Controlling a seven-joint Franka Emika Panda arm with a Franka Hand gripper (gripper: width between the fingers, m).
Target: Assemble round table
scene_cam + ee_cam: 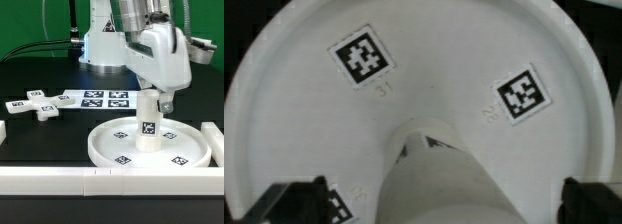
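The round disc (102, 148) lies rim-up on the table near the front; in the wrist view (438, 70) it fills the picture and shows its square tags. The short cylinder leg (148, 125) stands upright at the disc's middle and also shows in the wrist view (438, 165). My gripper (152, 100) is straight above the leg, around its top. In the wrist view my gripper (441, 200) is open, with a dark finger (295, 202) on each side of the leg and a gap between each finger and the leg. The cross-shaped piece (35, 105) lies at the exterior view's left.
The marker board (100, 98) lies flat behind the disc. White border blocks run along the front (90, 180), the exterior view's right (212, 140) and the left edge (3, 130). The arm's base (105, 45) stands at the back.
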